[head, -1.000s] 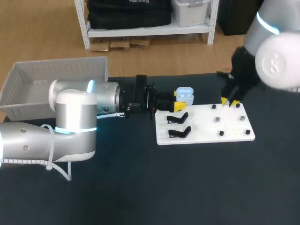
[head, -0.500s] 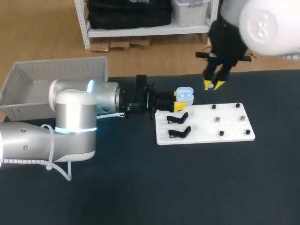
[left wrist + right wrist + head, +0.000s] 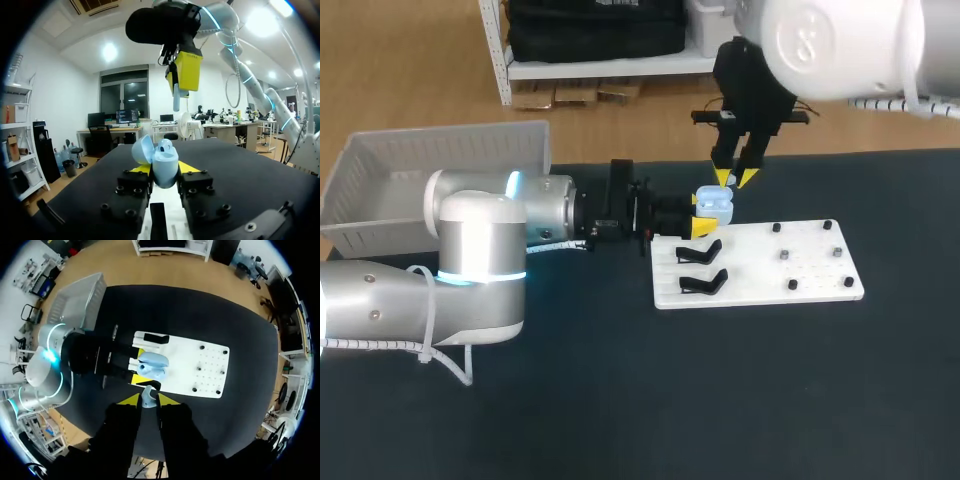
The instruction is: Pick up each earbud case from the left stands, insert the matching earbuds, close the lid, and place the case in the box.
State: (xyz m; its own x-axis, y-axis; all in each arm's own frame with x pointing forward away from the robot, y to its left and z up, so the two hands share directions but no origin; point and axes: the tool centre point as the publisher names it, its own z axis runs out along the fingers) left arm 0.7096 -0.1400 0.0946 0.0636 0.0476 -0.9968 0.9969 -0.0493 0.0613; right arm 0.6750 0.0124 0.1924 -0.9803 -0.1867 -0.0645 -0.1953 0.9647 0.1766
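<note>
A light blue earbud case with its lid open is held level just past the white board's far edge, my left gripper shut on it. The left wrist view has the case upright between the yellow tips, lid tipped back. My right gripper hangs straight above the case, fingers pointing down, shut on a pale blue earbud. That earbud shows under the right gripper, a short way above the open case. From the right wrist, the case lies directly ahead of the fingers.
The white board carries two black stands on its left part and several small black pegs on its right. A white basket stands at the table's back left. My left arm lies across the table's left half.
My right gripper rose from the pegs at the board's right and swung left, ending over the open case with the earbud. The left arm and case kept still.
</note>
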